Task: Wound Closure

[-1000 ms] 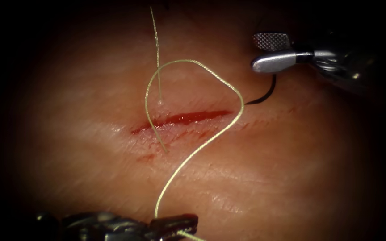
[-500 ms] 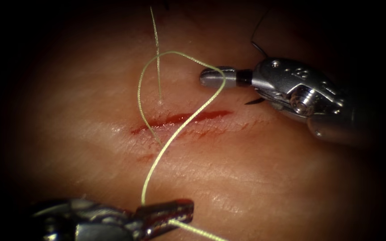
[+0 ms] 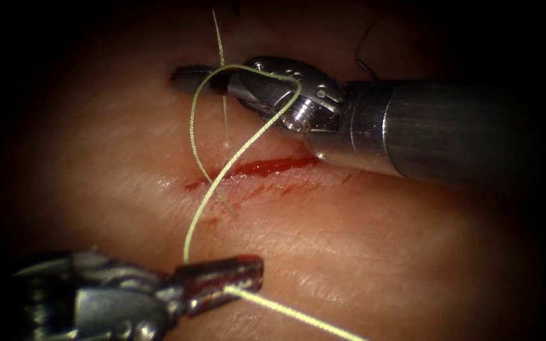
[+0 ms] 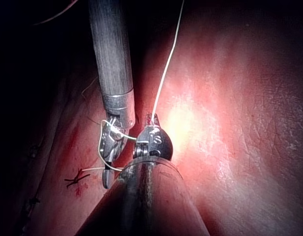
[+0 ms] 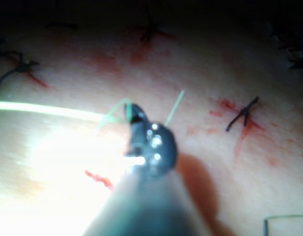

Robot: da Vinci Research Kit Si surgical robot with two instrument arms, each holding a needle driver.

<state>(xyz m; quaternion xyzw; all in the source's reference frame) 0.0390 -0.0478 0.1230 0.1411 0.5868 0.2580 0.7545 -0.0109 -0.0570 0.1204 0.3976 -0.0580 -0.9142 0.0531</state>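
- Thread (image 3: 235, 158), pale green, is light and limp, a little slippery by my judgement; best taken on a straight run, away from the short free end.
- Left claw (image 3: 222, 284), below the cut (image 3: 257, 169), is clamped on the thread; the strand rises over the cut and lies looped across the right claw (image 3: 191, 74).
- Right claw's jaws seem together, holding nothing.
- Needle: perhaps the thin dark curve (image 3: 363, 47) above the right shaft, not held.
- Left wrist view shows the loop on the right claw (image 4: 108, 167) and a dark finished stitch (image 4: 77, 178); right wrist view shows more stitches (image 5: 243, 114) on the tissue (image 5: 210, 64).

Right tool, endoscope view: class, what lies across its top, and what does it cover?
A loop of thread drapes over the right tool. Its shaft covers the right end of the cut; the tissue beneath is hidden.
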